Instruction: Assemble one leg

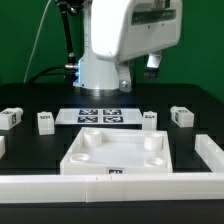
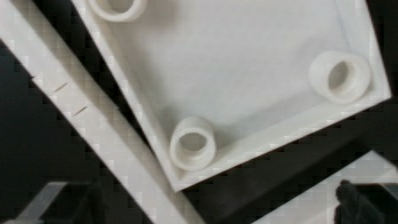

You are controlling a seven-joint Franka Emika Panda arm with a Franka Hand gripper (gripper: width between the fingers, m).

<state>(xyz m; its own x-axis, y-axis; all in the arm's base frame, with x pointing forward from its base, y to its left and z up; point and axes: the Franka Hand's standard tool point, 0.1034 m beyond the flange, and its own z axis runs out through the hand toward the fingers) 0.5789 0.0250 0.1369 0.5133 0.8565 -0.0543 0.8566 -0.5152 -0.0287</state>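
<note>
The gripper (image 2: 205, 203) is spread wide and empty above the square tray (image 1: 78, 160). The leg (image 1: 150, 119) lies on its side on the table (image 1: 30, 140), near the marker board (image 1: 100, 116). It is probably light, rigid and smooth; grasp it across opposite flat sides.

We see the white arm (image 1: 118, 30) reaching forward high over the tray, its bulk filling the top of the exterior view, well above the tabletop (image 1: 25, 98). In the wrist view the gripper (image 2: 205, 205) faces downward, its two dark, blurred fingertips (image 2: 361, 200) spread wide apart.
</note>
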